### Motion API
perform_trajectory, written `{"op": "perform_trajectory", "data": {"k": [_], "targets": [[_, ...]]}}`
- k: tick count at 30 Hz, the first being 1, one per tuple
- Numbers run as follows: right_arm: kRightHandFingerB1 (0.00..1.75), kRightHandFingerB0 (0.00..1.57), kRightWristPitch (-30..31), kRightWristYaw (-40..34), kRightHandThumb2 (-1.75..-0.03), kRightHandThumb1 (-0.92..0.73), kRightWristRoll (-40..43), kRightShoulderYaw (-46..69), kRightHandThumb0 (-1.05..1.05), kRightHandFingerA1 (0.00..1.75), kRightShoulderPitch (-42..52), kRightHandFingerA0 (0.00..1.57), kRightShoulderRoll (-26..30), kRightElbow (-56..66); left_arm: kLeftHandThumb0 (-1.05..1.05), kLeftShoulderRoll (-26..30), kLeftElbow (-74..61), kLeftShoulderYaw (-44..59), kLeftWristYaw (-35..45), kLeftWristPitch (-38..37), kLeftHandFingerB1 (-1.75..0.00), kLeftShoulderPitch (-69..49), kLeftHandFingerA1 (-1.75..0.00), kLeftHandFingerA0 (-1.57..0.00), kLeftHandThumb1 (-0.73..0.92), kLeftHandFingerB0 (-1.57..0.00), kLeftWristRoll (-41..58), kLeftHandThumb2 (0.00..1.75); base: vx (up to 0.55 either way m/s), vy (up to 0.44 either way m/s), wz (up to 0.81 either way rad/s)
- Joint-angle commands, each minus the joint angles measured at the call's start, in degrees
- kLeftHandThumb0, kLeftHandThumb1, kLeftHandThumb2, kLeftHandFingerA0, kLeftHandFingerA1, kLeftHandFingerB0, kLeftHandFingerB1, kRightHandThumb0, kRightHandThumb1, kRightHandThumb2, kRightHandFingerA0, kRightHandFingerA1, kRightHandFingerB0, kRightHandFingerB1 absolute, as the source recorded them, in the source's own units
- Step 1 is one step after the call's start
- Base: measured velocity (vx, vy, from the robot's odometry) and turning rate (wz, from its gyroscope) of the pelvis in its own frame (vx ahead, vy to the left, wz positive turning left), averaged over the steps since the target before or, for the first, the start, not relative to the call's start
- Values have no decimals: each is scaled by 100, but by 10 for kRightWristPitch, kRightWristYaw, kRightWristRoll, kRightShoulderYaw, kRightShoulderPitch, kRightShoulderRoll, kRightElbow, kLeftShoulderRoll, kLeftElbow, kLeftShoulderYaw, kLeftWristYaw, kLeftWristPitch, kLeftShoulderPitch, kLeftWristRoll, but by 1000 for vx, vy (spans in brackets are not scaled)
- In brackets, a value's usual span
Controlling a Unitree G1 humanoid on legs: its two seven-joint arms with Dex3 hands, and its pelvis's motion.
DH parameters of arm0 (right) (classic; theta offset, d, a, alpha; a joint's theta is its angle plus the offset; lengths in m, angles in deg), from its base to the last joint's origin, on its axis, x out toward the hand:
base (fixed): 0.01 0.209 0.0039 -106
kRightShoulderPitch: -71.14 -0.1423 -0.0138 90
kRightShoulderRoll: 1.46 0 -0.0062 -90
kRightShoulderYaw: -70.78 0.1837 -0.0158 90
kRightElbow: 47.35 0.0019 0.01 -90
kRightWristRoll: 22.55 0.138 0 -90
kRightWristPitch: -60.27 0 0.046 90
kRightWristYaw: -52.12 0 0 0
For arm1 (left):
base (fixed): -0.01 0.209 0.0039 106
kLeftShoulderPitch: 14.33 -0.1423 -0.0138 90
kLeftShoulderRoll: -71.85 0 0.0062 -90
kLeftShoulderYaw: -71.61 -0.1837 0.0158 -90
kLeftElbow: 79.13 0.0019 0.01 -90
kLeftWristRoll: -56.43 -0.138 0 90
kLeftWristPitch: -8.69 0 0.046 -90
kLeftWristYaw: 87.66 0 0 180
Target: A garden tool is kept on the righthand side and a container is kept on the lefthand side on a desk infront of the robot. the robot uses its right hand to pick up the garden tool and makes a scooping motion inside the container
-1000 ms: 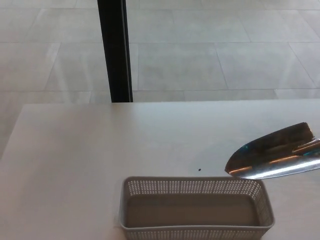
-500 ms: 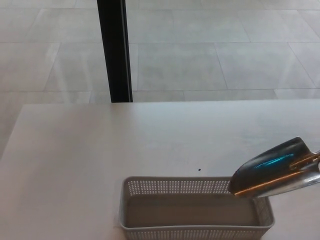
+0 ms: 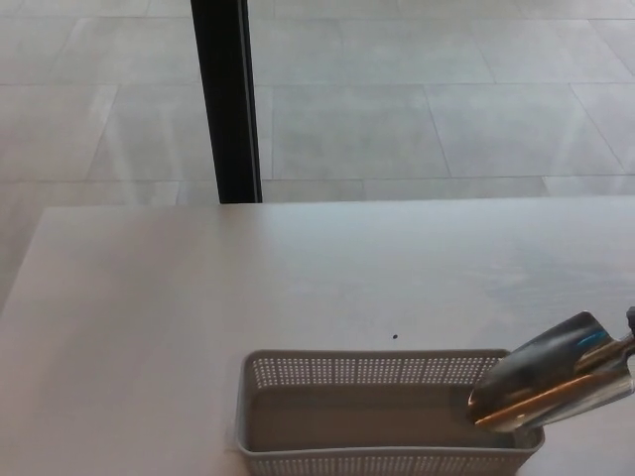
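Shiny trowel blade dipping into our basket's right end.

Nearest us, the grey perforated plastic basket (image 3: 389,415) sits empty at the desk's near edge; the polished metal garden trowel (image 3: 552,374) tilts tip-down over its right wall, possibly touching the rim. We cannot tell how our right hand holds it, since no hand shows. A sideways sweep could drag the light basket or tip it. Farther off, the pale desk (image 3: 198,288), then the black post (image 3: 226,99).
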Motion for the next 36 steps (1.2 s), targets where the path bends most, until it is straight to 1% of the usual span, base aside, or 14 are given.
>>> {"op": "perform_trajectory", "data": {"k": [1, 4, 5, 6, 7, 8, 13, 17, 18, 22, 25, 26, 30, 36], "targets": [[106, 88, 32, 61, -94, -45, 11, 6, -31, 131, 0, 119, -2, 21, -48, 7, -6, 1, 5, -7, -52, -2, -82, -74, 64, -64, 6, 59, 0, 0, 0], [104, 87, 41, 72, -94, -45, 12, 10, -30, 131, 3, 118, -6, 37, -47, 8, -12, 3, 6, -3, -51, -2, -76, -70, 63, -61, 9, 58, 0, 0, 0], [130, 78, 38, 69, -71, -54, 16, 11, -22, 175, 3, 89, -10, 43, -46, 8, -12, 4, 8, -1, -50, -2, -73, -68, 63, -59, 10, 59, 0, 0, 0], [103, 85, 46, 106, -94, -46, 23, 16, -32, 129, 5, 114, -12, 75, -46, 8, -14, 4, 9, 1, -52, -1, -77, -70, 63, -64, 11, 59, 0, 0, 0], [103, 85, 49, 117, -94, -46, 23, 18, -32, 129, 6, 114, -12, 87, -46, 8, -13, 3, 8, 2, -52, -1, -77, -70, 63, -64, 9, 59, 0, 0, 0], [107, 80, 53, 140, -65, -64, 32, 22, -32, 164, 10, 86, -11, 99, -48, 9, -13, 2, 9, 0, -51, -1, -72, -67, 63, -64, 8, 59, 0, 0, 0], [69, 96, 75, 237, -65, -61, 70, 35, -31, 137, 21, 95, -29, 171, -48, 8, -13, 0, 12, -6, -54, 0, -76, -72, 62, -68, 6, 59, 0, 0, 0], [64, 98, 77, 298, -59, -64, 78, 27, -37, 146, 27, 93, -34, 222, -46, 5, -11, 5, 12, -7, -54, 2, -73, -68, 63, -64, 10, 59, 0, 0, 0], [64, 99, 80, 289, -59, -64, 67, 27, -39, 159, 30, 97, -37, 228, -47, 4, -12, 12, 10, -1, -56, 3, -86, -75, 60, -67, 18, 58, 0, 0, 0], [63, 97, 100, 334, -60, -62, 68, 27, -39, 131, 47, 100, -39, 260, -51, 9, -14, 4, 19, -5, -57, 3, -78, -72, 59, -71, 10, 58, 0, 0, 0], [66, 97, 110, 367, -61, -64, 86, 28, -38, 130, 57, 99, -42, 272, -51, 11, -14, 2, 21, -6, -57, 6, -79, -72, 60, -72, 8, 58, 0, 0, 0], [75, 97, 122, 364, -59, -65, 82, 26, -38, 150, 66, 97, -54, 268, -50, 10, -10, 0, 17, -4, -52, 9, -72, -69, 61, -69, 5, 58, 0, 0, 0], [89, 92, 144, 345, -61, -64, 46, 11, -39, 169, 84, 81, -76, 260, -50, 9, -13, -3, 22, -9, -53, 8, -75, -70, 61, -68, 4, 58, 0, 0, 0], [75, 95, 165, 364, -65, -64, 20, -11, -41, 165, 100, 85, -113, 275, -49, 5, -10, -2, 18, -5, -53, 8, -68, -65, 60, -67, 5, 58, 0, 0, 0]]}}
